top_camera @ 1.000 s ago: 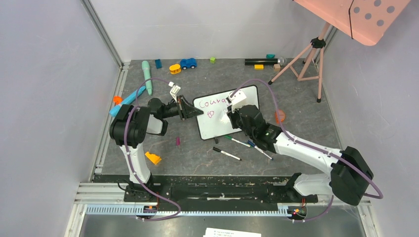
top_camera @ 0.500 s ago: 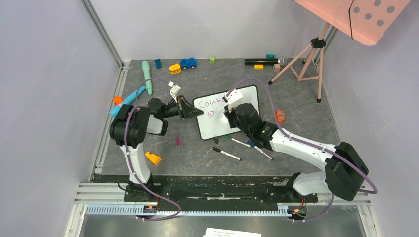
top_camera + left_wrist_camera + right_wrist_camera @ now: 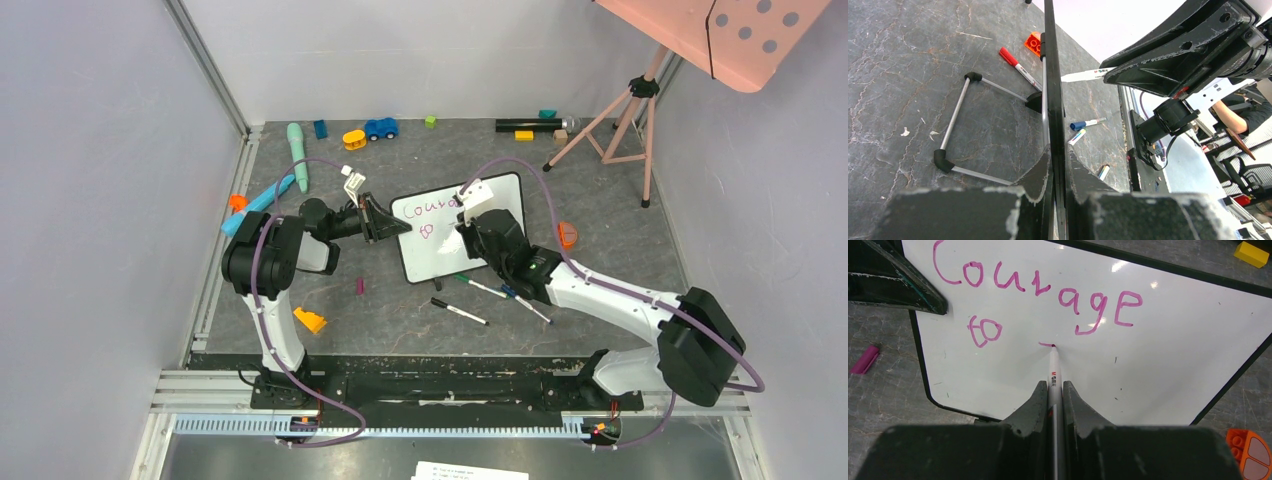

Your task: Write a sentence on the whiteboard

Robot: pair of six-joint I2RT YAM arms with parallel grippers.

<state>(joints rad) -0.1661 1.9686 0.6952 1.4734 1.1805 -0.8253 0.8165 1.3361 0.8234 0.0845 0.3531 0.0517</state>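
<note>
Right now my right gripper (image 3: 1055, 386) is clenched on a marker (image 3: 1053, 367), its two fingers pinching the white barrel from both sides. The pink tip touches the whiteboard (image 3: 1168, 355) at the end of a short dash on the second line, a little to the right of "to". The sentence (image 3: 1034, 287) reads "Courage" along the top line and "to" beneath it, in pink-purple strokes.

My left gripper (image 3: 1057, 150) is clamped on the board's left edge, with the thin black frame held between its fingers. Through that wrist camera I see the board edge-on, running up the middle of the picture. Its wire feet (image 3: 954, 122) rest on the grey table (image 3: 898, 75).

From overhead, the board sits mid-table between my two arms, turned at a slant. Three loose pens (image 3: 459, 312) lie on the table just off its near edge. A red-capped marker (image 3: 1017, 66) lies beside one foot. An orange brick (image 3: 1250, 450) sits off the board's right corner, and a yellow block (image 3: 1250, 253) sits beyond its far edge.
</note>
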